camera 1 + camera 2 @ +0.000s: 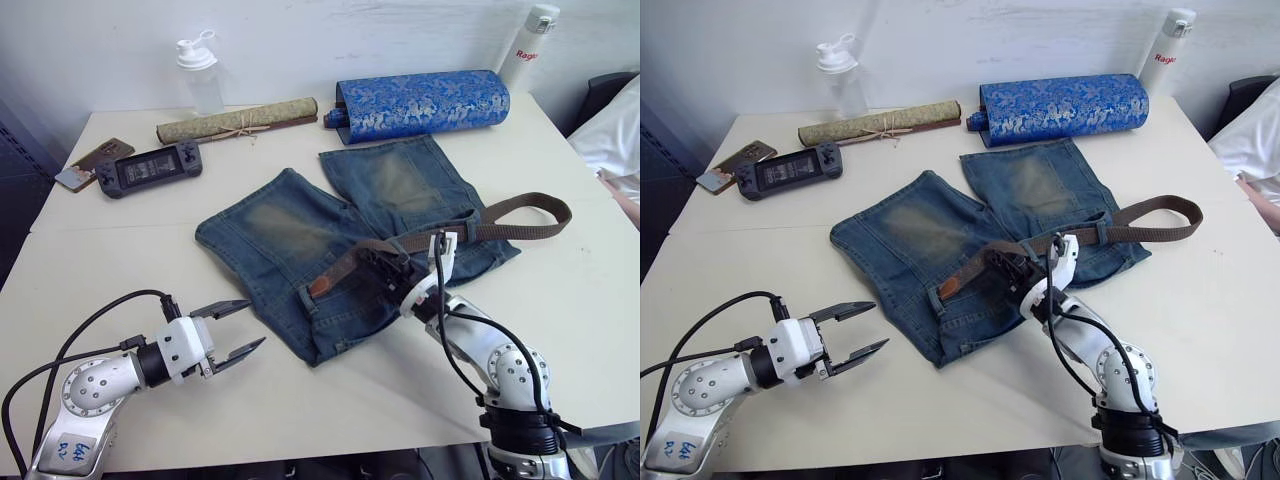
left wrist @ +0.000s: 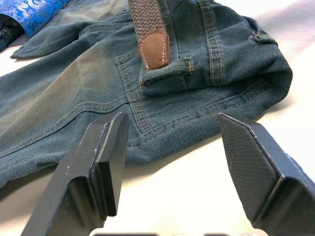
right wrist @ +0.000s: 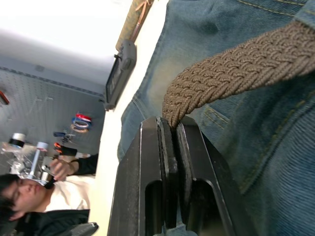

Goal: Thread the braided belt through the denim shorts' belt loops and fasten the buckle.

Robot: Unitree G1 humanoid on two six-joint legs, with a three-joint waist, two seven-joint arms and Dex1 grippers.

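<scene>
The denim shorts (image 1: pixel 300 235) lie flat in the middle of the table, legs pointing away from me. The braided belt (image 1: pixel 520 215) curls out past their right side and runs left along the waistband. Its tan end tab (image 2: pixel 154 49) rests at one of the belt loops (image 2: pixel 167 73). My right gripper (image 1: pixel 385 265) is over the waistband, shut on a raised bend of the belt (image 3: pixel 236 64). My left gripper (image 1: pixel 235 330) hovers open just left of the shorts' near corner, holding nothing. The buckle is hidden.
A blue brocade roll (image 1: pixel 420 105), a tied scroll (image 1: pixel 238 122), a handheld game console (image 1: pixel 150 168), a phone (image 1: pixel 90 160) and two bottles (image 1: pixel 200 75) (image 1: pixel 528 45) stand along the far side. A person (image 3: pixel 29 196) sits beyond the table. Bare tabletop (image 1: pixel 330 400) lies near me.
</scene>
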